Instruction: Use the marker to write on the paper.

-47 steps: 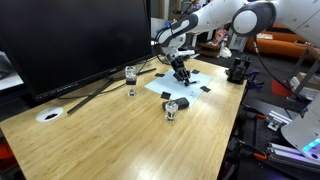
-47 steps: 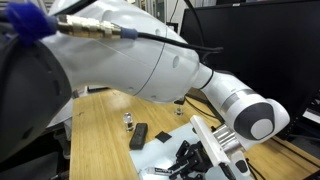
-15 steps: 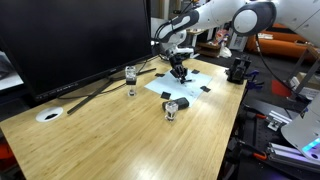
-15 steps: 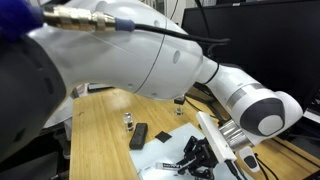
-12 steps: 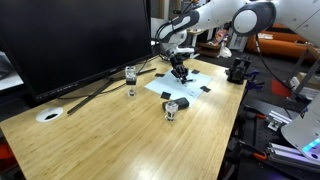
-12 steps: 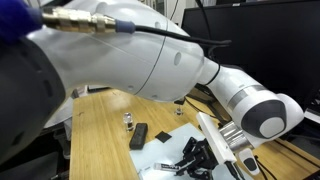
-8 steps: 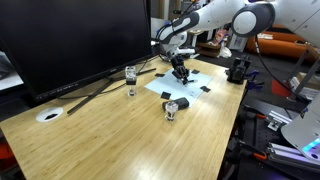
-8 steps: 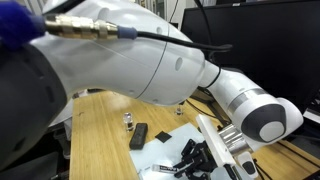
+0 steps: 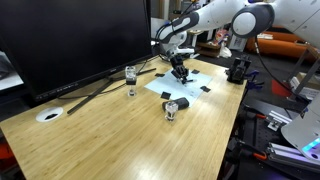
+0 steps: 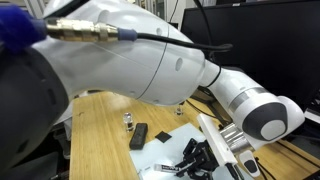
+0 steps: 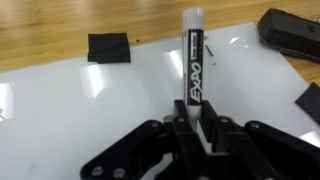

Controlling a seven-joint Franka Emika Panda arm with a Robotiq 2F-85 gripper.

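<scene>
Wrist view: gripper [image 11: 193,118] at bottom centre, fingers clamped narrow on a white marker [image 11: 193,60] that points up-frame. The paper [image 11: 80,100] fills mid-frame beneath it, with a black edge piece [image 11: 108,47] upper left. Tip contact unclear. Wooden table [image 9: 120,130] below.

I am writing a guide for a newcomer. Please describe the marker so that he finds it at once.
On the wooden table, before the big dark screen, lies a white paper sheet. Over it the robot's tool is shut on the marker. It is a slim white stick with white lettering on a black label, unlike the flat black pieces along the sheet's edges.
</scene>
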